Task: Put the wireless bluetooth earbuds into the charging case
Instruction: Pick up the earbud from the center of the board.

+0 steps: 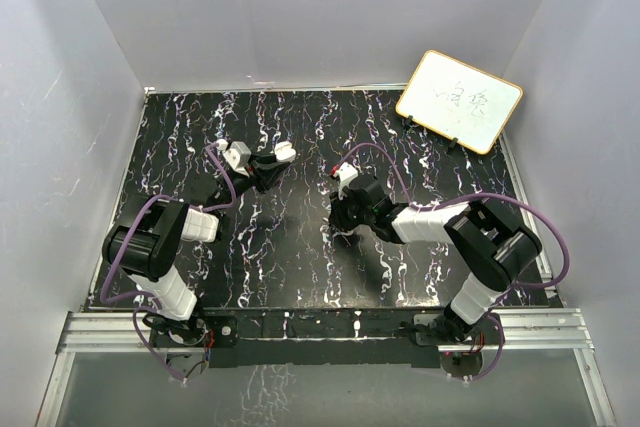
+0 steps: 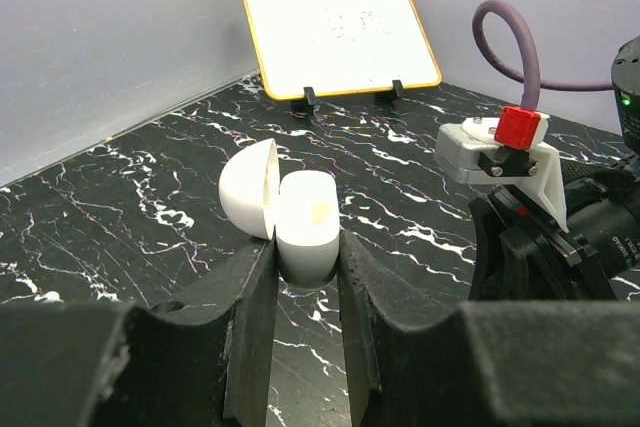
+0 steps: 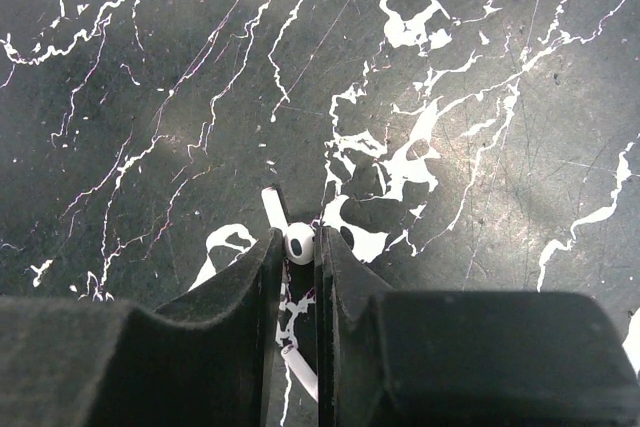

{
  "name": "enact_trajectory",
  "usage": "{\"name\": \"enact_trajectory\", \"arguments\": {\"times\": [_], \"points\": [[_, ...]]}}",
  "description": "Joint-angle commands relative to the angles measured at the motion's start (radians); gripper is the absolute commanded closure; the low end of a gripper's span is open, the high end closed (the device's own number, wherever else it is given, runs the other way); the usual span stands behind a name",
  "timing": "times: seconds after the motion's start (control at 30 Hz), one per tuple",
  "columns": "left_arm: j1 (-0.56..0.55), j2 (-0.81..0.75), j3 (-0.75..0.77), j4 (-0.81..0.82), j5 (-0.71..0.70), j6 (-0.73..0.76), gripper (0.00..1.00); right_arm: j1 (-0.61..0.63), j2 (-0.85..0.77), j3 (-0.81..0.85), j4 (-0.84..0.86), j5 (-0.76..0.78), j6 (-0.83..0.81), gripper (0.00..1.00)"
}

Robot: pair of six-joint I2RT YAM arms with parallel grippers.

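The charging case (image 2: 305,222) is white, not red, with its lid (image 2: 248,187) hinged open to the left. My left gripper (image 2: 308,252) is shut on the case's base and holds it well above the black marble table; from above it shows at the table's middle left (image 1: 284,150). My right gripper (image 3: 298,249) points down at the table and is shut on the head of a white earbud (image 3: 299,244), whose stem lies on the surface. A second white earbud stem (image 3: 302,369) lies between its fingers, nearer the palm. The right gripper (image 1: 342,219) stands right of the case.
A white board (image 1: 458,99) with an orange rim stands on feet at the back right, also in the left wrist view (image 2: 340,39). The right arm's wrist with its red-capped camera (image 2: 520,129) is close to the right of the case. Grey walls enclose the table.
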Motion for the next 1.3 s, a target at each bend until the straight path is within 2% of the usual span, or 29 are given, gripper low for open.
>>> {"name": "enact_trajectory", "arguments": {"times": [0.0, 0.27, 0.47, 0.73, 0.97, 1.1, 1.27], "points": [[-0.003, -0.028, 0.005, 0.178, 0.015, 0.003, 1.0, 0.006, -0.017, -0.008, 0.033, 0.028, -0.028, 0.86], [-0.003, -0.024, 0.011, 0.178, 0.031, -0.002, 1.0, 0.011, -0.105, 0.037, -0.049, 0.075, -0.082, 0.89], [-0.002, 0.006, 0.036, 0.177, 0.082, -0.018, 1.0, 0.011, -0.181, 0.118, -0.183, 0.122, -0.131, 0.9], [-0.017, 0.062, 0.094, 0.177, 0.194, -0.055, 1.0, 0.013, -0.25, 0.328, -0.428, 0.174, -0.21, 0.92], [-0.05, 0.08, 0.136, 0.177, 0.208, -0.089, 1.0, 0.012, -0.234, 0.519, -0.609, 0.153, -0.244, 0.92], [-0.074, 0.089, 0.155, 0.177, 0.238, -0.091, 1.0, 0.013, -0.264, 0.522, -0.591, 0.17, -0.265, 0.92], [-0.102, 0.12, 0.172, 0.177, 0.297, -0.054, 1.0, 0.016, -0.244, 0.598, -0.661, 0.182, -0.312, 0.93]]}}
